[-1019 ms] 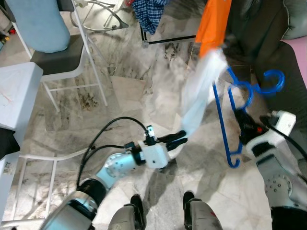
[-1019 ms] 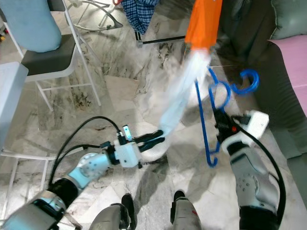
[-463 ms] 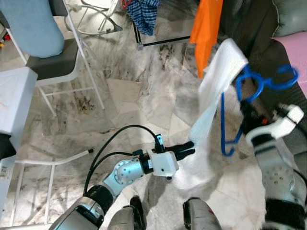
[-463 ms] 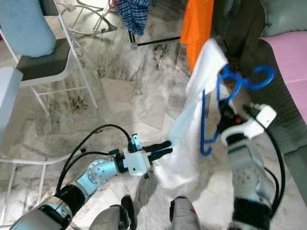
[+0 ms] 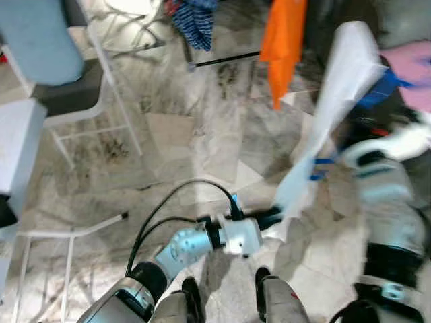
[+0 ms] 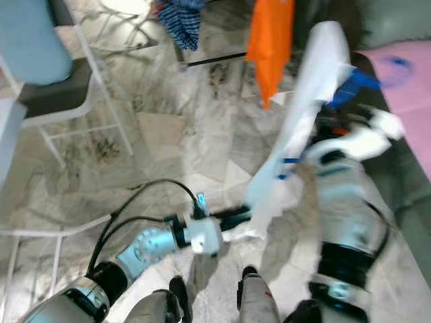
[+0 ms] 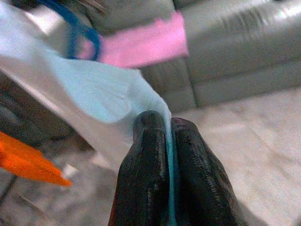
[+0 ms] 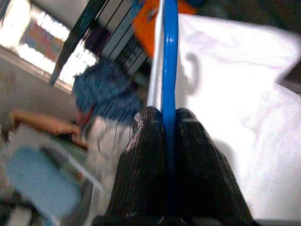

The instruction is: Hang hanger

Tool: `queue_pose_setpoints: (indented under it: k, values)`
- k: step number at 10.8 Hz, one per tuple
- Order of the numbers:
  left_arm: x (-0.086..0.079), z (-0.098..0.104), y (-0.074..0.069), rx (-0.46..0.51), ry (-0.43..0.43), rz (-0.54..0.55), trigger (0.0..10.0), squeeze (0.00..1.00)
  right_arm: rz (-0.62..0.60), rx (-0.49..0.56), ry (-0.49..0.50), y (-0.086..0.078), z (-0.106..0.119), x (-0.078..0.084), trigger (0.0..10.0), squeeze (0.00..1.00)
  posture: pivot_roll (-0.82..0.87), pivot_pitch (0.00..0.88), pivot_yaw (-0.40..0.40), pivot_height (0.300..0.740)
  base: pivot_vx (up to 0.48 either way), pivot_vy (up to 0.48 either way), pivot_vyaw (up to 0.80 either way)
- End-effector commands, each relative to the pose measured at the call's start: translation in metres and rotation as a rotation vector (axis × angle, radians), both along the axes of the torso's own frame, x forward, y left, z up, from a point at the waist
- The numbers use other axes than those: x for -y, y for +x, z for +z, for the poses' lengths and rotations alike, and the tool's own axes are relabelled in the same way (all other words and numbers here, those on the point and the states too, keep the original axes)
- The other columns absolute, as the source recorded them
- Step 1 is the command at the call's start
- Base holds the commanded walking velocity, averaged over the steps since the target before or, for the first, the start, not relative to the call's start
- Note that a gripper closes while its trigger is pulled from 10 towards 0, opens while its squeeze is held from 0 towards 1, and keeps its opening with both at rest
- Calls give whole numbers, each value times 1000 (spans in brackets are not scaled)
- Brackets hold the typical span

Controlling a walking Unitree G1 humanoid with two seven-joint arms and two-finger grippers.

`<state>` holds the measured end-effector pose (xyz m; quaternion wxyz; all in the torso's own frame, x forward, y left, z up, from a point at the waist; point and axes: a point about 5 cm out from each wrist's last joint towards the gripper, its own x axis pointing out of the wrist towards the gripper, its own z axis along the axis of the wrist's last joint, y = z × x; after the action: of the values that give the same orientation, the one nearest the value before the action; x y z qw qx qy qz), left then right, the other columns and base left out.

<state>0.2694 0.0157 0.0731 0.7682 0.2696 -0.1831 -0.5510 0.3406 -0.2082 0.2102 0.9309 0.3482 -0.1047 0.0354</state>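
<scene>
Jaws of left gripper (image 7: 168, 136) pinching white cloth (image 5: 340, 94), right gripper (image 8: 163, 123) clamping blue hanger (image 8: 170, 52), seemingly raised, blurred.

The floor (image 5: 202, 141) runs across the middle of the head view. A chair (image 5: 74, 101) stands at the upper left of the frame, with a cushion (image 5: 37, 37) on its seat. A worktop (image 5: 13, 145) sits at the left edge, below the chair. At the top middle, a checked cloth (image 5: 195, 20) hangs just left of a hanging shirt (image 5: 283, 40). A sofa (image 7: 235, 52) is at the far right, with a blanket (image 5: 411, 67) on it. The towel (image 5: 337, 114) stretches from the upper right down to the lower middle. The hanger (image 8: 169, 56) is behind the towel at the upper right. The left gripper (image 5: 273, 219) is at the lower middle, under the towel's low end. The right arm (image 5: 387, 202) stands at the right, just right of the towel.
</scene>
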Motion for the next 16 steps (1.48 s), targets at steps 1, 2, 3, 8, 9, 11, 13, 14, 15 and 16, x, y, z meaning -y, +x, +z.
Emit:
queue_pose_setpoints:
  k: [1,2,3,8,9,11,13,14,15,16]
  values:
    - [-10,-34,-18,-105,139,-26,10000,0,37,144,-76,-5,27,-13,10000,0,-274,275,103,740,0,0,0]
    - [-11,-43,-21,-127,190,-13,10000,0,72,158,-38,-4,28,-21,10000,0,-274,272,93,740,0,0,0]
    - [-11,-53,-24,-163,221,34,10000,0,185,217,-133,-7,35,-45,10000,0,-280,269,85,740,0,0,0]
    - [-9,-35,-4,-192,72,177,10000,1000,169,296,-691,-23,13,-73,10000,0,-284,255,69,740,0,0,0]
    - [-7,-32,-3,-200,50,159,10000,1000,134,294,-708,-25,9,-70,10000,0,-285,249,70,740,0,0,0]
    - [-5,-23,-2,-186,-14,139,10000,1000,104,236,-680,-24,0,-66,10000,0,-286,246,73,740,0,0,0]
    - [-10,-9,1,-178,-172,159,10000,1000,68,231,-678,-25,-7,-58,10000,0,-291,246,73,740,0,0,0]
    - [-14,-3,2,-169,-228,161,10000,1000,41,211,-715,-25,-12,-52,10000,0,-290,244,70,740,0,0,0]
    - [-23,2,5,-140,-271,209,10000,1000,28,206,-766,-26,-15,-48,10000,0,-289,240,69,740,0,0,0]
    - [-34,6,11,-130,-307,260,10000,1000,30,205,-768,-28,-17,-44,10000,0,-285,238,69,740,0,0,0]
